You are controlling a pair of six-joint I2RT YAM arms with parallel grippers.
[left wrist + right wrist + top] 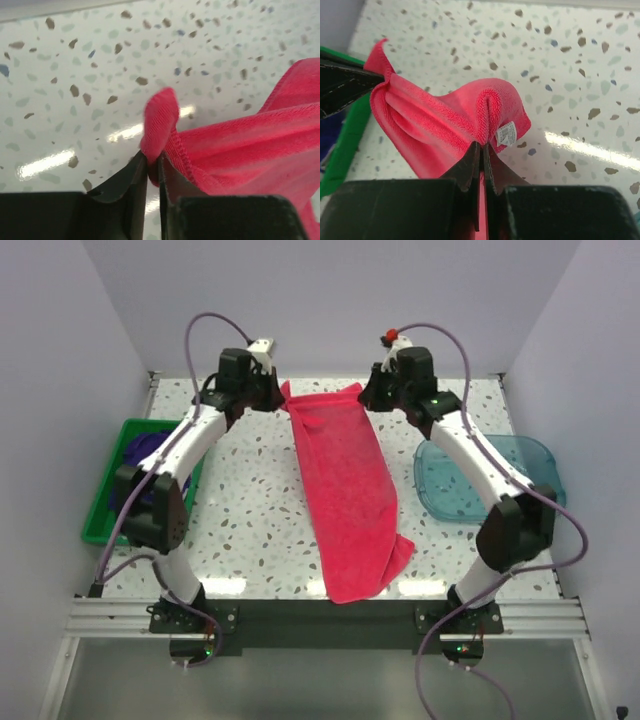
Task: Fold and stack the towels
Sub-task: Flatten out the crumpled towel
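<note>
Towel work centred on the hot pink towel, which lay as a long strip down the middle of the speckled table. Its near end was bunched at the table's front edge and its far end was lifted between the two arms.

The left gripper held the far left corner. In the left wrist view its fingers stood almost together, with only a thin gap that was filled by a pinched fold of pink cloth standing up above the tips.

The right gripper held the far right corner. In the right wrist view its fingers were pressed close on a doubled hem of the towel, with a small white label just beside the grip. The cloth was stretched nearly straight between the two grips.

Dark purple towels sat in the green bin at the table's left side. A translucent teal tray lay at the right, apart from the pink towel.
</note>
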